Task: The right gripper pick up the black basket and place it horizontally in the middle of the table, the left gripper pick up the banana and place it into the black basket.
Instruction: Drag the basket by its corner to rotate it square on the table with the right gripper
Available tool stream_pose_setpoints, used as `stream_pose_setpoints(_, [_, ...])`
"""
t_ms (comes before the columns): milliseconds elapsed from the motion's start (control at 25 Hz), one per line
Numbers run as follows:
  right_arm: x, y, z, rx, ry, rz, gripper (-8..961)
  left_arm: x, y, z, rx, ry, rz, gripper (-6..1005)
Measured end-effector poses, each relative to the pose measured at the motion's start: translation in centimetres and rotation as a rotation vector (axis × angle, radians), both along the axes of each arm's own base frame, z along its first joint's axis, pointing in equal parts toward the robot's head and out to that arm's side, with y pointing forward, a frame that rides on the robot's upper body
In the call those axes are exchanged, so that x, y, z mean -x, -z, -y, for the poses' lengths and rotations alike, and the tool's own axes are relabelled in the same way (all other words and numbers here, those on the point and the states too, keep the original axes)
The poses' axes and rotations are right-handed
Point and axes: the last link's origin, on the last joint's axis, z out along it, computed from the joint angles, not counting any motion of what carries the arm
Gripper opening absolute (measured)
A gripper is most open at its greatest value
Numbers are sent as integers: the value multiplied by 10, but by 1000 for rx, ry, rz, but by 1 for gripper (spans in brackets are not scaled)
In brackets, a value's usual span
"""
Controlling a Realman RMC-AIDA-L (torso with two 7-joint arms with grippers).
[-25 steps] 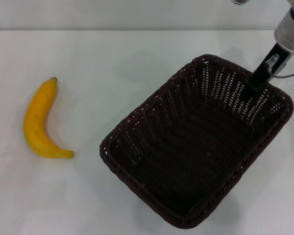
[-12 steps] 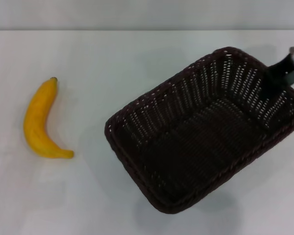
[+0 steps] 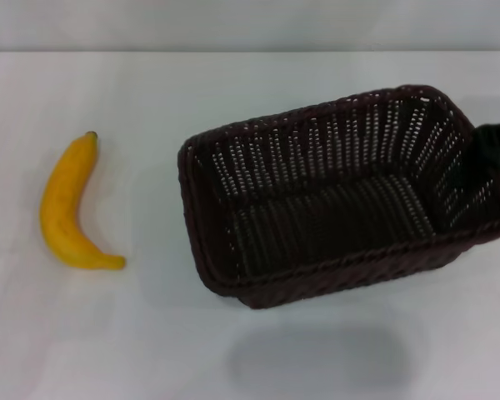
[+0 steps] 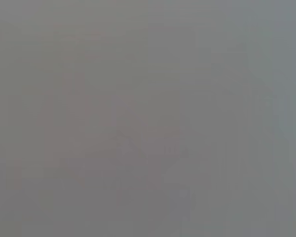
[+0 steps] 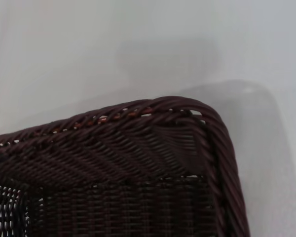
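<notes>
The black basket hangs in the air over the right half of the white table, its long side running nearly left to right, its shadow on the table below it. My right gripper shows as a black finger at the right edge of the head view, shut on the basket's right rim. The right wrist view shows the basket's braided corner close up. The yellow banana lies on the table at the left, stem tip toward the back. My left gripper is out of view; the left wrist view shows only plain grey.
The table's far edge runs across the top of the head view. Bare white tabletop lies between the banana and the basket and along the front.
The basket has been lifted off the table and swung from a diagonal lie to nearly left-to-right, its left end moving back. The right gripper has moved down toward the right edge. The banana has not moved.
</notes>
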Motion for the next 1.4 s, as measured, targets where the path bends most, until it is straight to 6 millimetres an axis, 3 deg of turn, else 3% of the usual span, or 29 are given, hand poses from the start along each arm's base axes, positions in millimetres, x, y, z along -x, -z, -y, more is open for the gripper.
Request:
stream_pose_setpoints(320, [-8, 7, 11, -58, 22, -90, 139, -2, 0, -18, 24, -14, 8, 853])
stream_pose_setpoints(960, [-6, 9, 38, -203, 53, -63, 140, -6, -6, -26, 9, -7, 2, 852])
stream_pose_setpoints(1400, [-22, 14, 44, -173, 79, -45, 140, -6, -8, -27, 9, -8, -1, 852])
